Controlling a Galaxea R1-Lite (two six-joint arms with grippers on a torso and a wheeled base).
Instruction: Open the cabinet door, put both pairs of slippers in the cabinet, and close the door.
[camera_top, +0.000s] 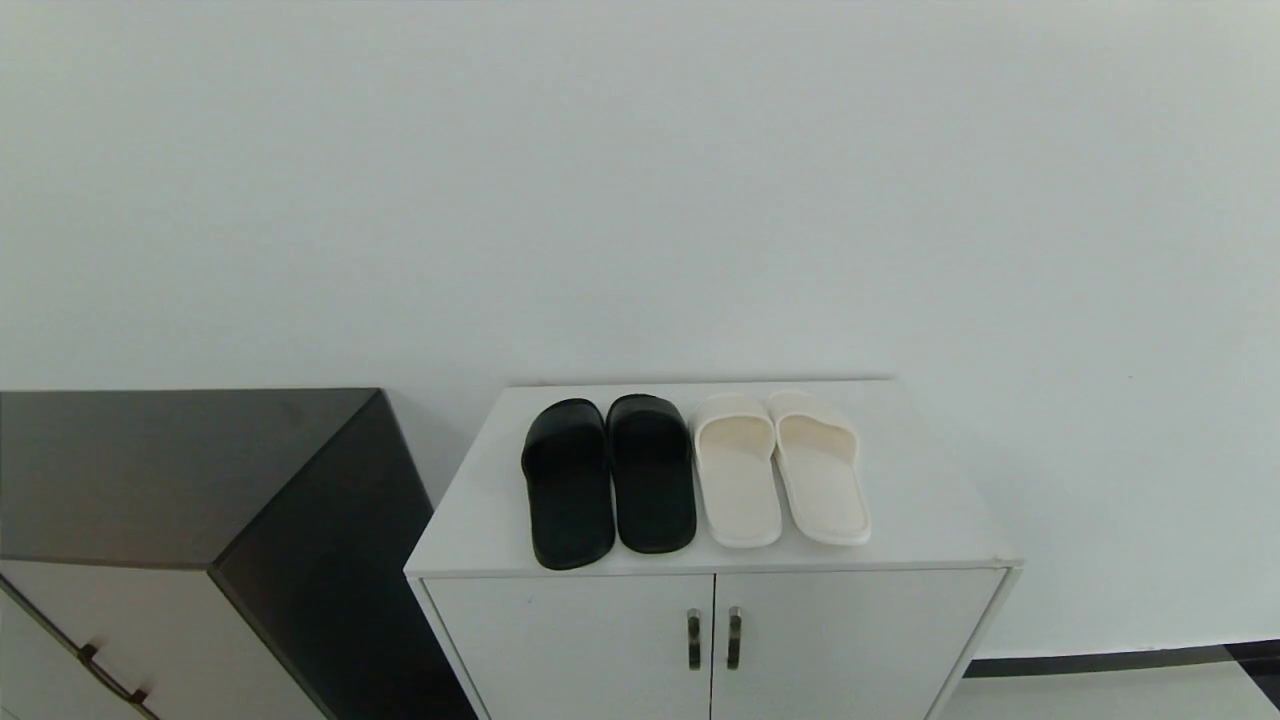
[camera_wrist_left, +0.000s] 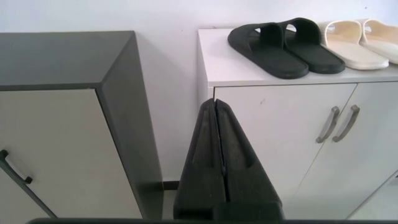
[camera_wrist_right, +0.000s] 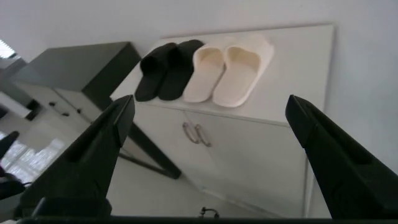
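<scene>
While my left claw (camera_wrist_left: 216, 107) sits pressed together, low before the cabinet (camera_top: 560, 640), my right claw (camera_wrist_right: 210, 106) is spread wide, facing it from the right. Both doors are shut. Step in hand, I'd say: open one. Best take a handle (camera_top: 734, 636) at the centre seam squarely and pull along the hinge arc. Black slippers (camera_top: 608, 480) and white slippers (camera_top: 780, 470) lie side by side on the cabinet top. A dark drawer unit (camera_top: 150, 470) stands left, with a plain white wall (camera_top: 640, 200) behind.
</scene>
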